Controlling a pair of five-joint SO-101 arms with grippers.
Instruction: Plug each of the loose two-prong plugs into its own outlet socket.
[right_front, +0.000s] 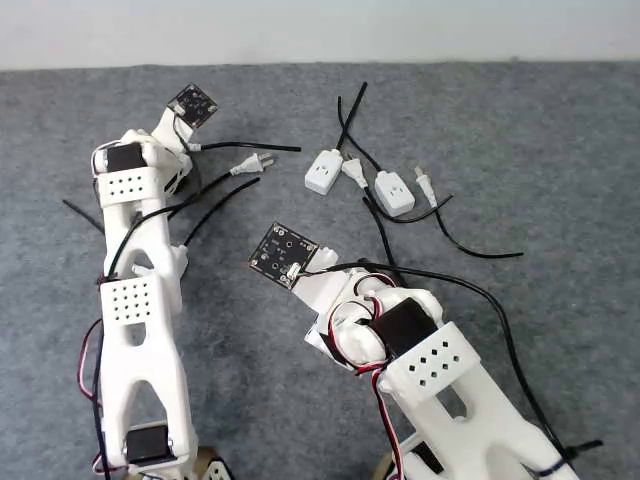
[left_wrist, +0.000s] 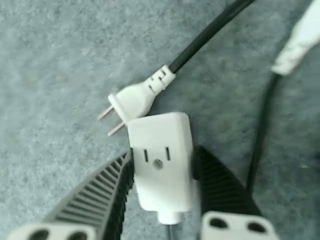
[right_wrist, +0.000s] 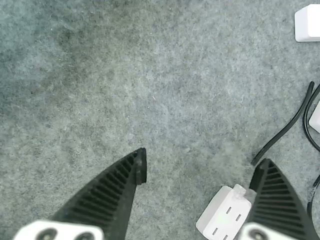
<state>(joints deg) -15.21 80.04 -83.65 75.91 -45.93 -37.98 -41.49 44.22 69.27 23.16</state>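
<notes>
Fingers of left gripper (left_wrist: 162, 156): we see them pinching a white socket (left_wrist: 161, 165) by its two sides, its slots facing the wrist camera.
Loose plug (left_wrist: 132, 100): it lies on the grey worktop (left_wrist: 55, 60), its body touching the far end of the white socket, its prongs pointing aside and outside the slots; its black cable (left_wrist: 210, 30) runs away across the worktop.
Fingers of right gripper (right_wrist: 202, 157): we find them spread wide above the worktop, gripping nothing.
Second socket (right_wrist: 224, 218): it rests just beside the inner face of one right finger, unclamped.
Third socket (right_front: 323, 171) and fourth socket (right_front: 393, 192): in the high view we see them near each other, beyond the right arm, well apart from both grippers.
Middle plug (right_front: 355, 173): it lies between those two sockets, unplugged.
Outer plug (right_front: 425, 186): it lies just beside the fourth socket, also unplugged.
</notes>
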